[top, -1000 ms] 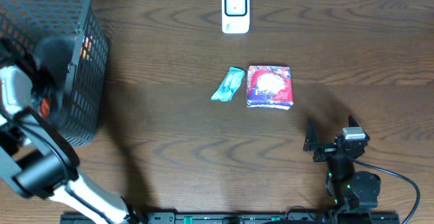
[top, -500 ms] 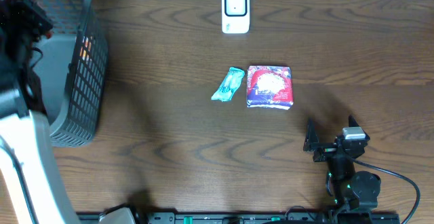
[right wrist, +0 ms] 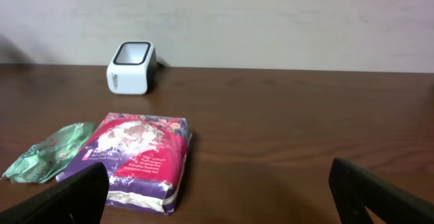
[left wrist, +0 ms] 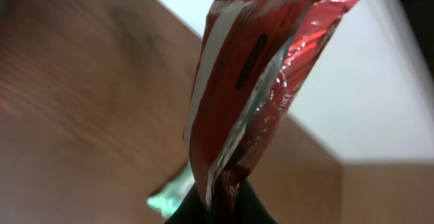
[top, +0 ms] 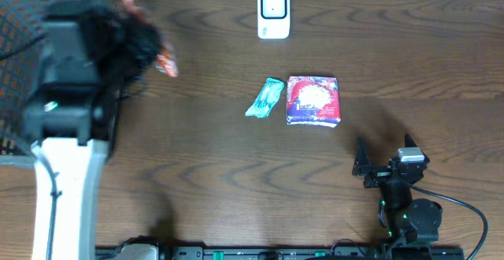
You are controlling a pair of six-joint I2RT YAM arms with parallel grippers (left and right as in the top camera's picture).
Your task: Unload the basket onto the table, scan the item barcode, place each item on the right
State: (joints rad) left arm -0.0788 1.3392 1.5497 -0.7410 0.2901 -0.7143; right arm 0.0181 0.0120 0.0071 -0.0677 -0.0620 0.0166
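**While left end effector point(top: 130, 39) grips packet point(top: 165, 65), right end effector point(top: 384, 159) stands wide**

Although the overhead view is blurred at upper left, the left end effector shows there as a dark mass, clamped shut on the red packet. The packet's end pokes out just right of the basket point(top: 20, 24), above the bench point(top: 236, 173). From the left wrist, the packet runs up the frame from the fingertips, glossy red with a white band and a silvery seam. The scanner point(top: 273, 12) stands at top centre, well apart to the packet's right. Near mid-frame a teal wrapper point(top: 264, 98) lies just beside a pink pouch point(top: 313, 100). At lower right the right end effector has its jaws spread wide and holds nothing.
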